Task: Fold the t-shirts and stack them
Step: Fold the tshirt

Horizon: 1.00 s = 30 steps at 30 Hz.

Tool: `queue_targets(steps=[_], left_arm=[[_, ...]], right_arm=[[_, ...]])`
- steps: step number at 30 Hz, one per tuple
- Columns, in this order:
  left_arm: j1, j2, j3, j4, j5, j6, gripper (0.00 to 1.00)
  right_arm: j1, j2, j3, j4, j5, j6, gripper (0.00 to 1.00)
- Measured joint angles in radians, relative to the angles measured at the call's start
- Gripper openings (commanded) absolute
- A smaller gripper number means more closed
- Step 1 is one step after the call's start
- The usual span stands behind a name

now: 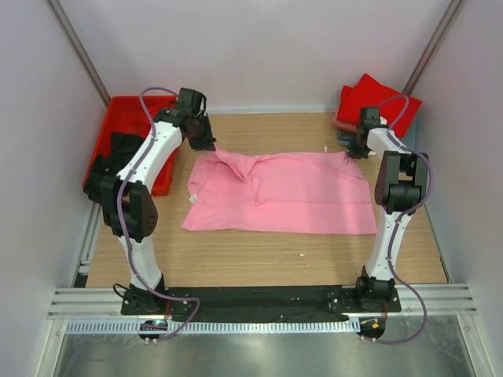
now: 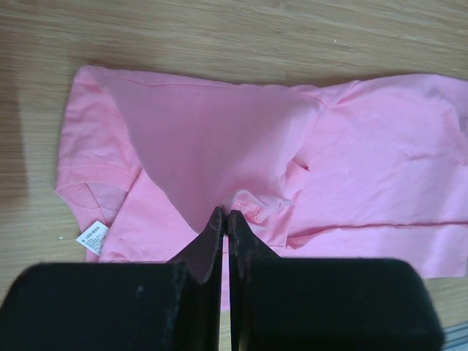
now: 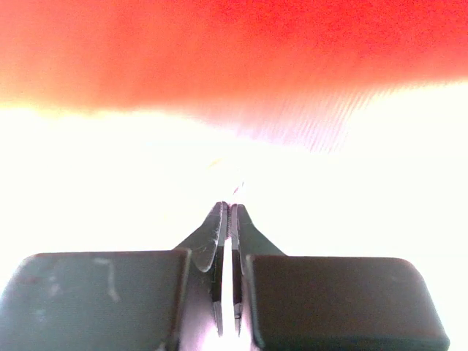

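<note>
Bare wood lies open along the lower edge of the table (image 1: 259, 255), below the pink t-shirt (image 1: 291, 196) filling the middle. The red tray (image 1: 126, 110) blocks the upper left corner, a stack of red shirts (image 1: 381, 96) the upper right. The left arm (image 1: 145, 169) and the right arm (image 1: 397, 188) stand along the frame's sides.

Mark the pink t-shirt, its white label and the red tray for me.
pink t-shirt (image 1: 291, 192): top external view, middle of its body.
white label (image 2: 92, 237): left wrist view, centre of the tag.
red tray (image 1: 123, 106): top external view, bare far end.
</note>
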Motion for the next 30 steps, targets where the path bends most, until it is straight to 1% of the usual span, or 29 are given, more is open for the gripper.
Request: queue_targets(steps=[8, 21, 25, 30], left_arm=[[0.0, -0.05, 0.0, -0.002, -0.018, 0.0, 0.0], [0.0, -0.197, -0.052, -0.018, -0.057, -0.001, 0.0], [0.0, -0.209, -0.061, -0.024, -0.061, -0.001, 0.0], [0.0, -0.254, -0.118, -0.025, -0.068, -0.001, 0.0]], right_arm=[[0.032, -0.103, -0.054, -0.051, 0.03, -0.03, 0.02], [0.033, -0.309, -0.169, -0.051, 0.137, -0.042, 0.01], [0.033, -0.314, -0.181, -0.041, 0.138, -0.043, 0.02], [0.033, -0.314, -0.209, -0.039, 0.138, -0.043, 0.01]])
